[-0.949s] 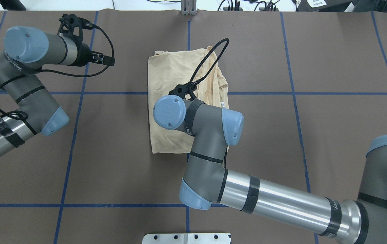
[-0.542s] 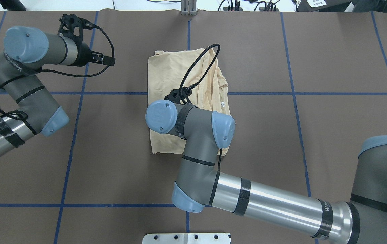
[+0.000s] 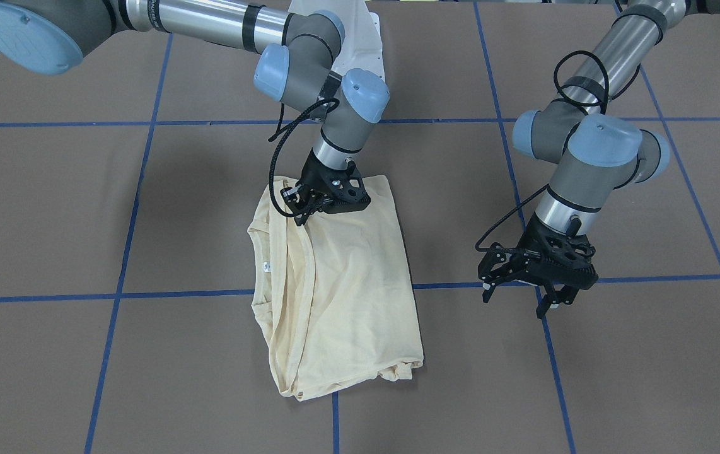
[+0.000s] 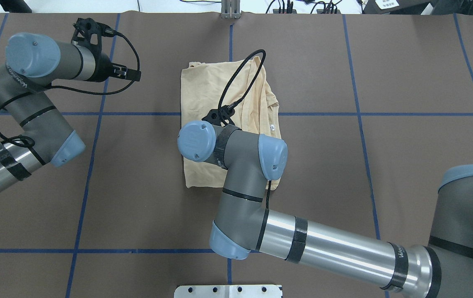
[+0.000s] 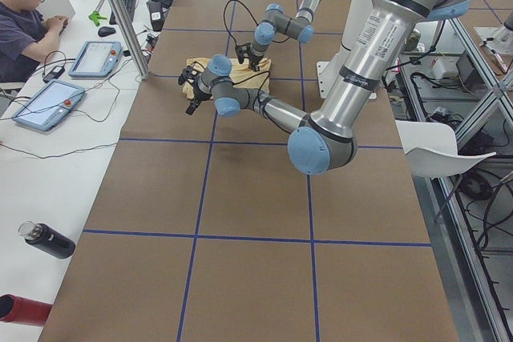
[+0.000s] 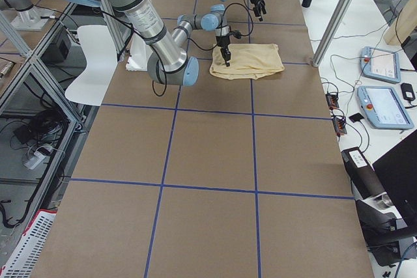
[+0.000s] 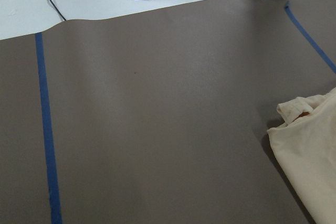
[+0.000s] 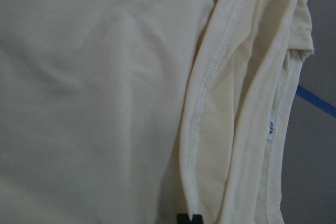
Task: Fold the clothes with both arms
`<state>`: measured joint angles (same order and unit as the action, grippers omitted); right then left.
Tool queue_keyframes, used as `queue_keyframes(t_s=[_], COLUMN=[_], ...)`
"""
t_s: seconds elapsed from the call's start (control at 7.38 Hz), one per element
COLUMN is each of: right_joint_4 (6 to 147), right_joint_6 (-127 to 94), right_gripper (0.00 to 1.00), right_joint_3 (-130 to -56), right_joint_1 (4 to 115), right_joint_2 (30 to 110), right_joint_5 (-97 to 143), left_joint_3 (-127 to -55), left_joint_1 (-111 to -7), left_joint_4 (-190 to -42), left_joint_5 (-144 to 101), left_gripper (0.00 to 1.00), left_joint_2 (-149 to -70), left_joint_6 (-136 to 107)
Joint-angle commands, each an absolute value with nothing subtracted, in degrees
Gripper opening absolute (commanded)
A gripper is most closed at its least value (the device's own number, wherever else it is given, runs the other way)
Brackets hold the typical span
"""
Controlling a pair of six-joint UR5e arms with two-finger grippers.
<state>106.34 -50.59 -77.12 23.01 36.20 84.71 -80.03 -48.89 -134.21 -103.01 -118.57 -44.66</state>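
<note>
T-shirt (image 3: pixel 347 296): pale cream rumpled rectangle

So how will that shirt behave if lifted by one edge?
Probably floppy: the shirt lies in soft, wrinkled layers, so a lifted edge would likely drape and the fold could open. Likely light: the fabric looks thin in the right wrist view. Pushed, it would probably bunch rather than slide whole on the matte table.

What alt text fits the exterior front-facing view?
A pale cream-yellow thin-fabric T-shirt, folded into a rough rectangle, lies on a brown table marked with blue tape lines. The right silver-grey arm's black claw sits low at the shirt's far edge. The left arm's black claw hangs over bare table beside the shirt, apart from it.
</note>
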Motion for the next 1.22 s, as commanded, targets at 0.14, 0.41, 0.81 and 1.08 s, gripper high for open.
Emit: queue_keyframes(t_s=[0.14, 0.41, 0.81, 1.08], right_joint_4=[106.5, 105.8, 104.4, 99.9], right_joint_6=[-50.3, -50.4, -51.9, -52.3], right_gripper=[0.00, 0.00, 0.98, 1.00], right_joint_3=[-90.2, -99.9, -101.2, -100.8], right_joint_1=[25.0, 25.1, 24.3, 27.8], right_joint_2=[45.4, 55.5, 57.3, 55.3], right_joint_5=[85.2, 84.7, 84.5, 84.7], left_joint_3=[-80.0, -80.0, -80.0, -80.2], left_joint_1=[-48.9, -48.9, -48.9, -48.9], left_joint_4=[-134.2, -134.2, -134.2, -134.1], left_joint_5=[-103.0, -103.0, -103.0, -103.2], left_gripper=[1.00, 1.00, 1.00, 1.00], left_joint_2=[-118.6, -118.6, -118.6, -118.6], left_joint_6=[-44.6, -44.6, -44.6, -44.8])
